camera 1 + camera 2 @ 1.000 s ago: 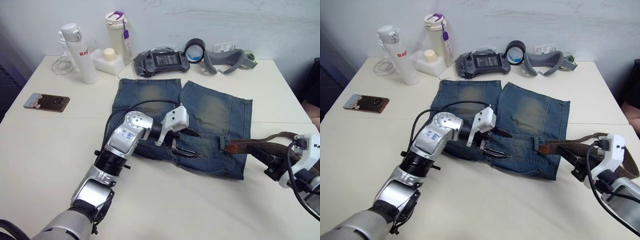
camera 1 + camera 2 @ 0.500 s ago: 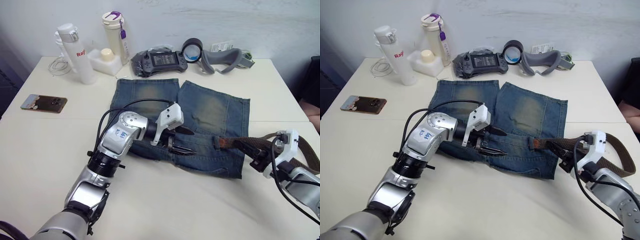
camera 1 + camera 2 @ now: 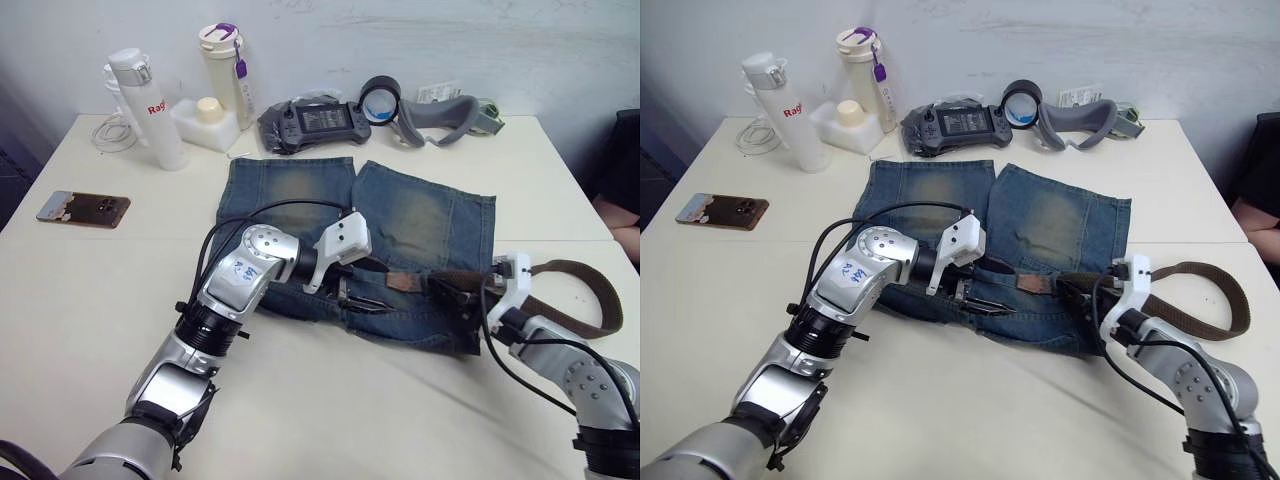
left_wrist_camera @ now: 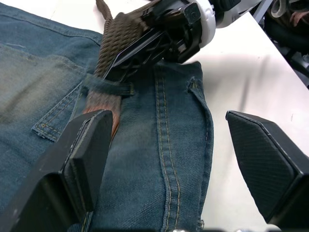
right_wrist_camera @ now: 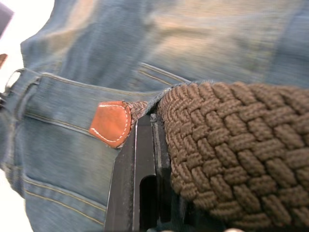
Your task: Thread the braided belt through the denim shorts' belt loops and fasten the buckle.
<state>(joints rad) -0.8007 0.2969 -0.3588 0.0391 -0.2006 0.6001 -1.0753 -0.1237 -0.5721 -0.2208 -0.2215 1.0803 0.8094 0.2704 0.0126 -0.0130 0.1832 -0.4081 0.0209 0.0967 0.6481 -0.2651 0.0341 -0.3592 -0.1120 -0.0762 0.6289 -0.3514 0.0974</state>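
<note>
One limp braided belt (image 3: 560, 270), stiff only at its leather tip (image 5: 112, 123): your right gripper (image 3: 450, 292) is clamped just behind it, centre frame. Left gripper (image 4: 169, 159) stands spread over the denim shorts (image 3: 420, 215); the tip looks already under one belt loop (image 4: 108, 88), probably.

- Red lettering is seen on the side of the white bottle (image 3: 140, 96) standing at the table's far left; the letters "Ra" can be made out, and the rest is turned out of sight.
- Small dark markings are carried on the silver casing of the left arm (image 3: 245, 270), but they cannot be read.
</note>
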